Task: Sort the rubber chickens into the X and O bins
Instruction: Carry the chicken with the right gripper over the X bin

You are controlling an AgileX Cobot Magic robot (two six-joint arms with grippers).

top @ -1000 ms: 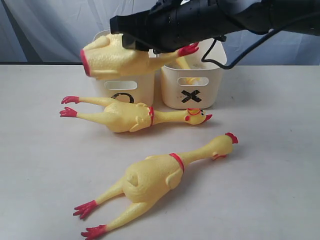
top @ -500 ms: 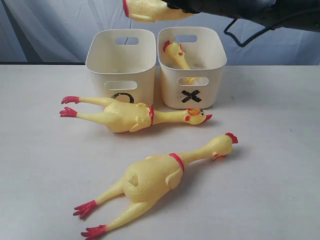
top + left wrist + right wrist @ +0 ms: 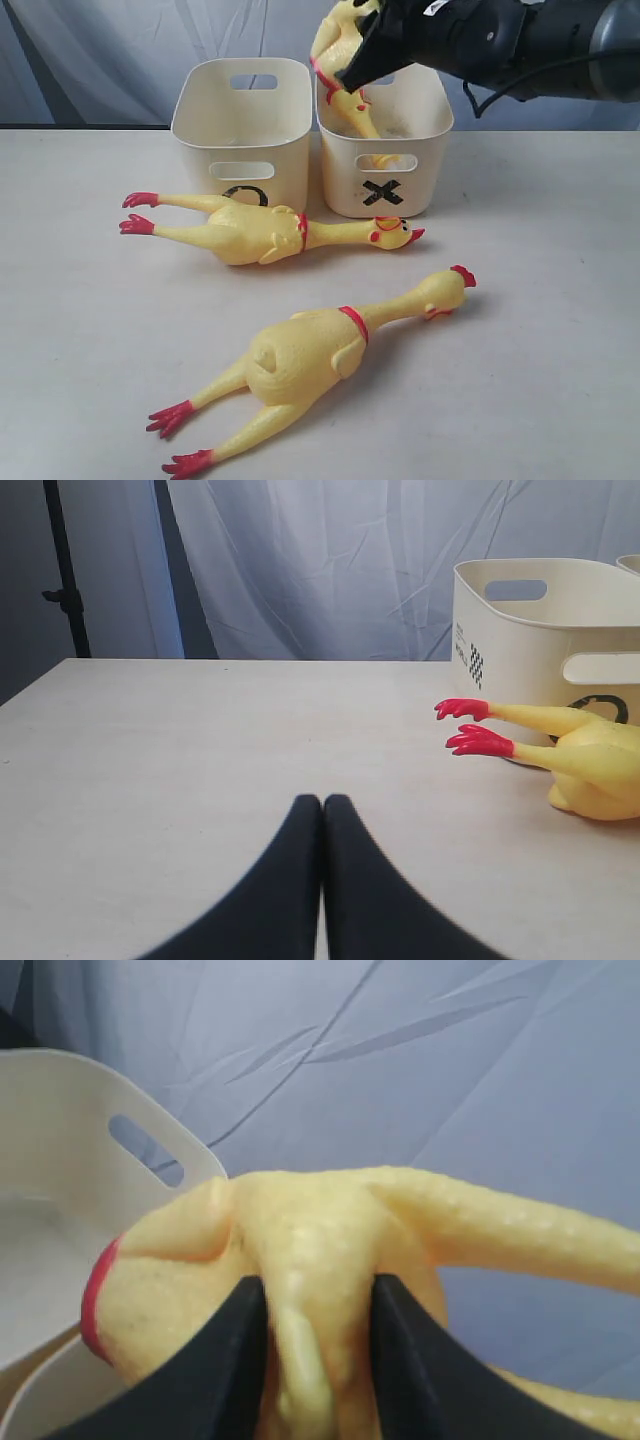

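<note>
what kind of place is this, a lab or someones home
Probably a robot lab test bench: a plain pale tabletop, a draped grey-blue cloth backdrop, a cream plastic tub marked O and its twin marked X.

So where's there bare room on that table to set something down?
Widest bare table: the right, beside the X bin and past the front chicken's head. Left of the rear chicken's feet is free too. Crowded: the middle, where both lie, and over the X bin, where the right gripper holds a large chicken.
</note>
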